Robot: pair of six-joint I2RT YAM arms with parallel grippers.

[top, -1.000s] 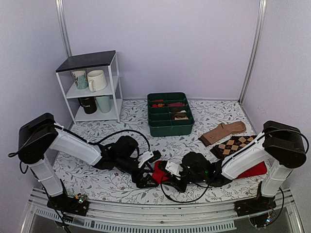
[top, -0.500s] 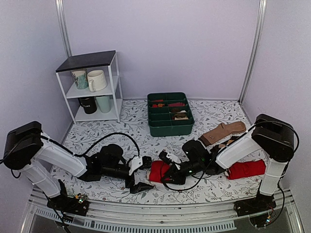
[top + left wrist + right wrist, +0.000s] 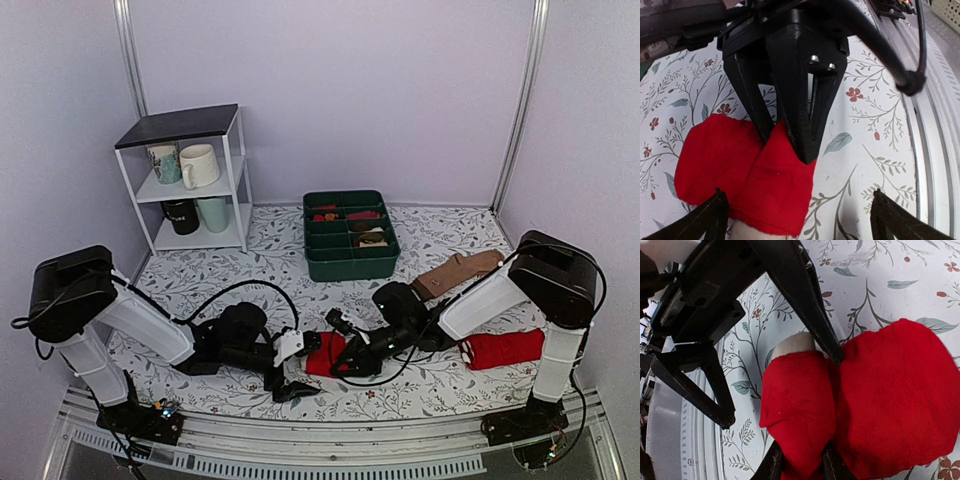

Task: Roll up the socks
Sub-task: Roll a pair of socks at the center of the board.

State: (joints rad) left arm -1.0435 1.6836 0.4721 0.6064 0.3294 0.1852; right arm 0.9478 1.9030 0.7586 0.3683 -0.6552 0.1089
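Now our right gripper [image 3: 802, 462] pinches the socks [image 3: 890, 400]; our left gripper [image 3: 797, 207], fingers [image 3: 710, 220] wide, should cup that fold squarely.

The socks [image 3: 324, 353]: bright red fabric, bunched low on the counter [image 3: 200, 290] in two rounded lobes with a crease between. The smaller lobe is pinched between the right fingers [image 3: 773, 464] at the crease. A pale beige end peeks out at the edge towards the left fingers [image 3: 715, 212], which are spread wide, one just beside the red fabric.
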